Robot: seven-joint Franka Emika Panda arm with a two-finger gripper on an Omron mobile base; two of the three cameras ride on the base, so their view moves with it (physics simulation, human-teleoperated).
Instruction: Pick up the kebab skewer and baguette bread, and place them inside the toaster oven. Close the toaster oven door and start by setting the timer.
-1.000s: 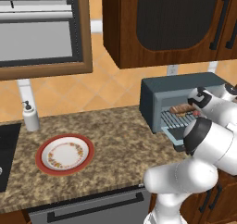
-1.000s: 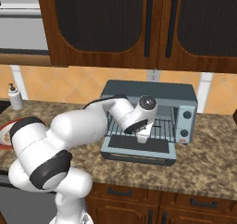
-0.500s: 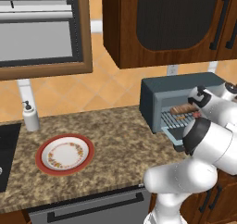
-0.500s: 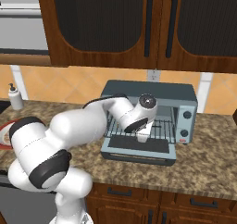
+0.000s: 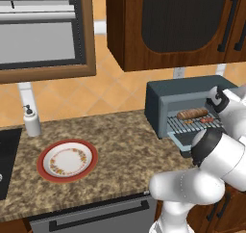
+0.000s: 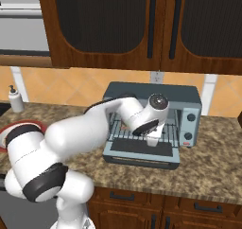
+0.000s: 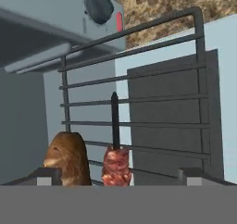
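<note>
Arm [image 6: 90, 128] outstretched, jaws wide apart

Kebab skewer [image 7: 115, 149] and baguette bread [image 7: 68, 159] side by side on wire rack [image 7: 139, 98], claw [image 7: 121, 174] fingertips spread wide, granite surface [image 7: 157, 1] beyond.

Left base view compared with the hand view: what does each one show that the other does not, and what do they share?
Left base view alone: the red-rimmed plate on the counter, the soap dispenser and the wall cabinets.

Hand view alone: the open claw over the rack, and a dark oven knob.

Both: the baguette bread and the kebab skewer lying on the wire rack of the toaster oven.
</note>
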